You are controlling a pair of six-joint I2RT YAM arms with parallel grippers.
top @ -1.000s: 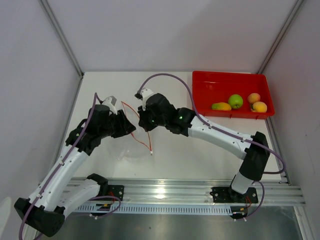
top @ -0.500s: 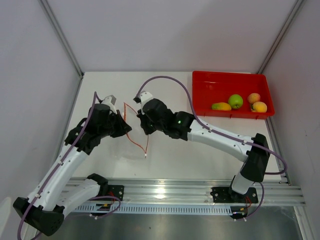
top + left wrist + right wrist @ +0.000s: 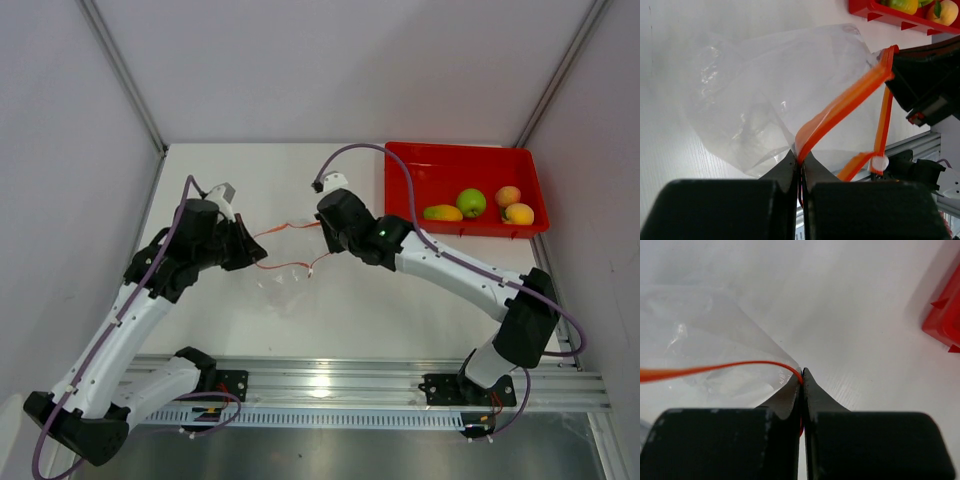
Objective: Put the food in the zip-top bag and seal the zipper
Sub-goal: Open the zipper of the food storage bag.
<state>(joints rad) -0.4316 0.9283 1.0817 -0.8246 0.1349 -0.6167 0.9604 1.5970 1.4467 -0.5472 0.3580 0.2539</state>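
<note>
The zip-top bag [image 3: 281,287] hangs limp from both grippers above the table [image 3: 400,300], left of centre, with nothing in it. Its zipper [image 3: 287,230] is parted into two orange lips. The far lip is drawn taut in the air; the near one sags toward 6 o'clock and ends in a white slider [image 3: 312,270].

The step in hand looks like opening the mouth. To do it well, the taut lip should be lifted away from the sagging one, not pulled lengthwise, since more tension would flatten the mouth or tear the film. One hand must then let go to fetch fruit, so the other should hold the mouth facing the tray.

The left gripper [image 3: 252,248] is clenched on the taut lip's 9 o'clock end, and its wrist view shows the strip emerging right at the fingertips. The right gripper [image 3: 322,228] pinches the 3 o'clock end, the strip caught at the very tips. The bag's body hangs below and between the two hands.

At 2 o'clock from the bag, well apart, the red tray [image 3: 455,160] holds the mango [image 3: 442,213], apple [image 3: 471,202] and two peach-like fruits [image 3: 508,195].
</note>
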